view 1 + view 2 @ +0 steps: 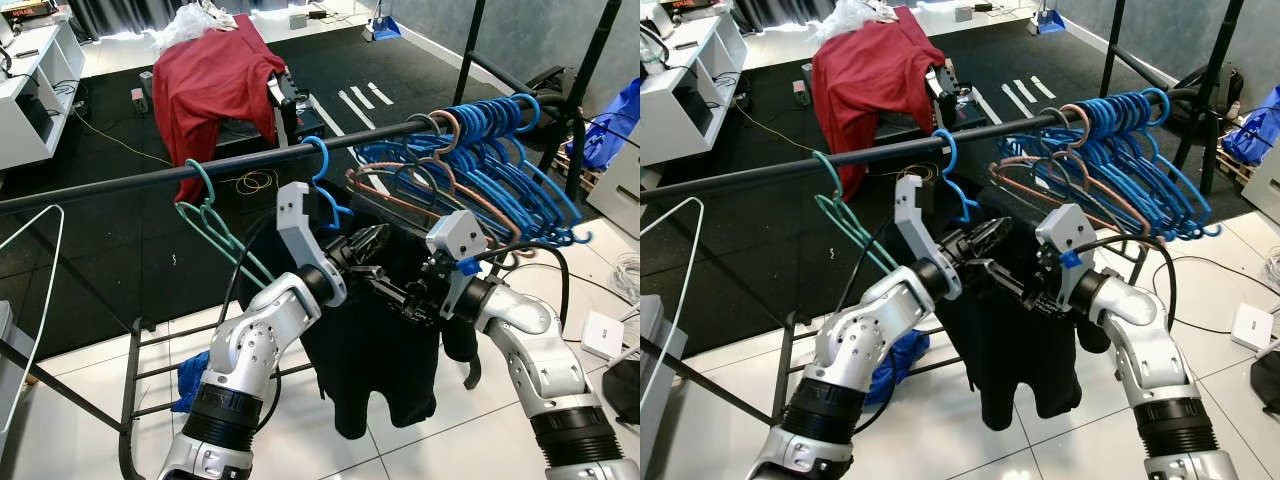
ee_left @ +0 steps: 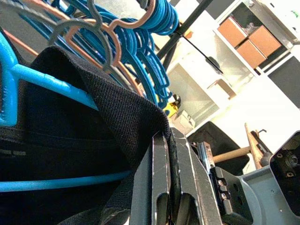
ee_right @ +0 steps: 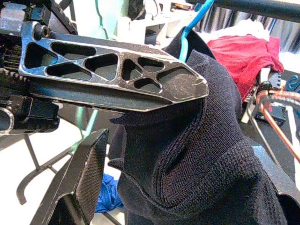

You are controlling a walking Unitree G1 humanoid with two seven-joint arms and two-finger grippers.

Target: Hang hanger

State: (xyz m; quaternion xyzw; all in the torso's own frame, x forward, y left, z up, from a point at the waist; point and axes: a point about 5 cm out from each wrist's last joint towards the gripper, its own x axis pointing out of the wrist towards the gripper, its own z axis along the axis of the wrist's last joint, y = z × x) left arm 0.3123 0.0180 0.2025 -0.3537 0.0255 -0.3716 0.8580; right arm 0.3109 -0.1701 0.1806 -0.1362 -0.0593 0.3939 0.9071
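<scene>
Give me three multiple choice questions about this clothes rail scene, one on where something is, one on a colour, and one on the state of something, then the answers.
1. Where does the red garment lie?
A. Draped over something behind the rail
B. On the white floor by the robot's feet
C. On the green hanger

2. What colour is the hanger that carries the black garment?
A. Green
B. Blue
C. Copper

3. Is that hanger's hook on the rail?
A. No, it lies on the floor
B. No, it is held well below the rail
C. Yes, hooked over the rail

Answers: 1 A, it sits heaped beyond the rail on the dark floor area. 2 B, a blue hook and blue arms show through the black cloth. 3 C, the hook curls over the bar while the left gripper and right gripper meet at the garment.
</scene>
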